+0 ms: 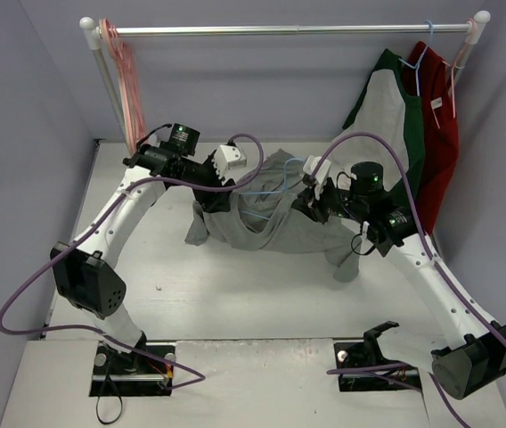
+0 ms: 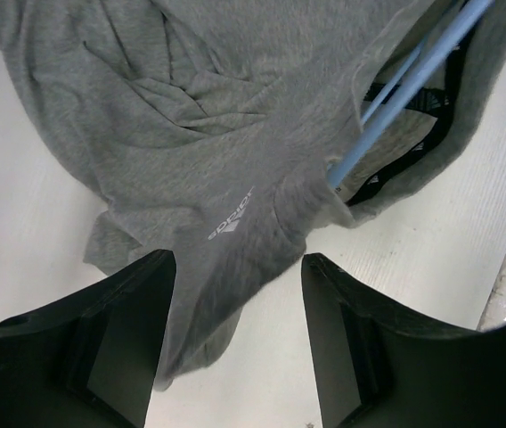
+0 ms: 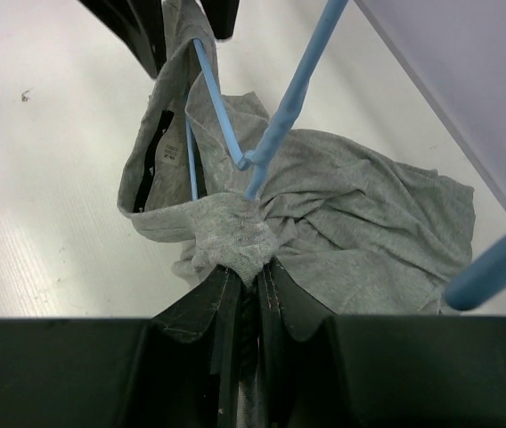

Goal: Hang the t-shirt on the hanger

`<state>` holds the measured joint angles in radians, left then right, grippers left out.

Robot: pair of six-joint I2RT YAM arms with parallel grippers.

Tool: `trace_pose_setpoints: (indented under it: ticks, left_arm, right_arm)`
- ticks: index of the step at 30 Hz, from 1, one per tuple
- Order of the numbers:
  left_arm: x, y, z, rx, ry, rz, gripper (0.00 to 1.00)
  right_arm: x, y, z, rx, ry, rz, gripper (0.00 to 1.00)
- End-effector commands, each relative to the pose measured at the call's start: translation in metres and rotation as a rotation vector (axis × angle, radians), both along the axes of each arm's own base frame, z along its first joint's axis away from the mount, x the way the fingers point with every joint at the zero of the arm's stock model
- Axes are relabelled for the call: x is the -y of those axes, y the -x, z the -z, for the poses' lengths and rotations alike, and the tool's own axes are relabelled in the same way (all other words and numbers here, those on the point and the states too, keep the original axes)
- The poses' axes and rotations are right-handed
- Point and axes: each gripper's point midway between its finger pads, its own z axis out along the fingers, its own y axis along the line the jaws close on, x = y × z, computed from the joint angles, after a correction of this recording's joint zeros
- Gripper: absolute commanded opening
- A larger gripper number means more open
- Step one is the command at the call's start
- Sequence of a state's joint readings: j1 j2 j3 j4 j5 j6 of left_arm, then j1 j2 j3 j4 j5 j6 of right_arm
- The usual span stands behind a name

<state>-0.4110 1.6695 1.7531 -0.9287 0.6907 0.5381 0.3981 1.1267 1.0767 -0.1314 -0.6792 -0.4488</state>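
Observation:
The heather-grey t-shirt point(image 1: 275, 227) hangs bunched above the white table between my two grippers. The light-blue wire hanger point(image 1: 269, 189) is threaded into it; its wire point(image 2: 413, 80) runs into the neck opening in the left wrist view. My right gripper point(image 3: 248, 276) is shut on a wad of shirt fabric point(image 3: 235, 236) just below the hanger's wire point(image 3: 222, 111); it sits at the shirt's right side point(image 1: 314, 201). My left gripper point(image 2: 240, 339) is open at the shirt's left side point(image 1: 217, 185), with a flap of the shirt point(image 2: 226, 259) hanging loose between the jaws, against the left finger.
A metal rail point(image 1: 280, 29) spans the back. Pink hangers point(image 1: 128, 80) hang at its left end. A white-and-green shirt point(image 1: 387, 107) on a blue hanger and a red garment point(image 1: 440, 125) hang at its right end, close behind my right arm. Grey walls close both sides.

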Motion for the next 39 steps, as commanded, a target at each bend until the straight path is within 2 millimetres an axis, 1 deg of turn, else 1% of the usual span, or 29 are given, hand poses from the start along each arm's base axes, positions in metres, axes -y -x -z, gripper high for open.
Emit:
trace_pose_setpoints:
  ticks: [1,2,4,5,8,9,10,11,12,14,15,17,19,20,23,25,27,28,30,31,34,35,39]
  left_arm:
    - [0.011,-0.006,-0.018,0.101,0.079,0.053,0.58]
    - [0.012,-0.003,-0.012,0.086,0.082,0.057,0.57]
    - [0.014,-0.004,-0.013,0.097,0.097,0.06,0.53]
    - [0.014,-0.003,-0.011,0.089,0.1,0.061,0.46]
    - [0.014,-0.001,-0.012,0.094,0.111,0.06,0.35]
    - [0.015,0.0,-0.012,0.095,0.115,0.06,0.26]
    - [0.014,0.002,-0.018,0.116,0.123,0.059,0.22]
    - [0.013,0.002,-0.02,0.126,0.126,0.056,0.18]
    - [0.011,0.002,-0.022,0.153,0.129,0.045,0.09]
    - [0.009,0.002,-0.025,0.184,0.133,0.032,0.0]
    - [0.008,0.0,-0.025,0.2,0.139,0.017,0.0]
    - [0.006,-0.001,-0.038,0.266,0.157,0.0,0.0]
    - [0.002,0.003,-0.043,0.293,0.168,-0.013,0.0]
    - [0.002,0.001,-0.046,0.314,0.175,-0.017,0.0]
    - [0.001,0.006,-0.055,0.338,0.195,-0.022,0.0]
    - [0.001,0.01,-0.059,0.341,0.209,-0.024,0.0]
    - [0.0,0.011,-0.063,0.357,0.222,-0.03,0.0]
    - [-0.001,0.013,-0.064,0.363,0.227,-0.033,0.0]
    - [-0.002,0.015,-0.069,0.384,0.237,-0.041,0.0]
    - [-0.003,0.015,-0.07,0.387,0.238,-0.044,0.0]
    - [-0.005,0.016,-0.072,0.397,0.245,-0.055,0.0]
    - [-0.005,0.016,-0.073,0.398,0.248,-0.059,0.0]
    - [-0.005,0.015,-0.077,0.392,0.263,-0.084,0.0]
  right_arm:
    - [-0.006,-0.006,-0.047,0.129,-0.062,-0.035,0.0]
    - [-0.007,-0.005,-0.047,0.126,-0.064,-0.04,0.0]
    - [-0.008,-0.005,-0.048,0.127,-0.066,-0.044,0.0]
    - [-0.007,-0.005,-0.049,0.128,-0.067,-0.043,0.0]
    - [-0.006,-0.004,-0.048,0.127,-0.061,-0.041,0.0]
    - [-0.006,-0.004,-0.047,0.126,-0.059,-0.042,0.0]
    - [-0.006,-0.004,-0.047,0.123,-0.059,-0.042,0.0]
    - [-0.005,-0.004,-0.047,0.125,-0.056,-0.04,0.0]
    - [-0.004,-0.004,-0.046,0.124,-0.054,-0.036,0.0]
    - [-0.002,-0.004,-0.045,0.123,-0.049,-0.029,0.0]
    - [-0.001,-0.004,-0.043,0.118,-0.043,-0.022,0.0]
    - [0.003,-0.005,-0.041,0.114,-0.035,-0.008,0.0]
    - [0.008,-0.007,-0.04,0.119,-0.03,0.013,0.0]
    - [0.009,-0.007,-0.038,0.114,-0.027,0.019,0.0]
    - [0.015,-0.01,-0.035,0.109,-0.016,0.05,0.05]
    - [0.021,-0.014,-0.032,0.106,-0.004,0.089,0.13]
    - [0.025,-0.015,-0.03,0.095,0.002,0.119,0.19]
    - [0.029,-0.015,-0.03,0.096,0.009,0.137,0.29]
    - [0.033,-0.015,-0.028,0.092,0.017,0.154,0.33]
    - [0.038,-0.016,-0.028,0.1,0.025,0.184,0.39]
    - [0.048,-0.016,-0.025,0.098,0.046,0.232,0.47]
    - [0.054,-0.018,-0.022,0.093,0.063,0.268,0.52]
    - [0.073,-0.018,-0.025,0.105,0.09,0.349,0.59]
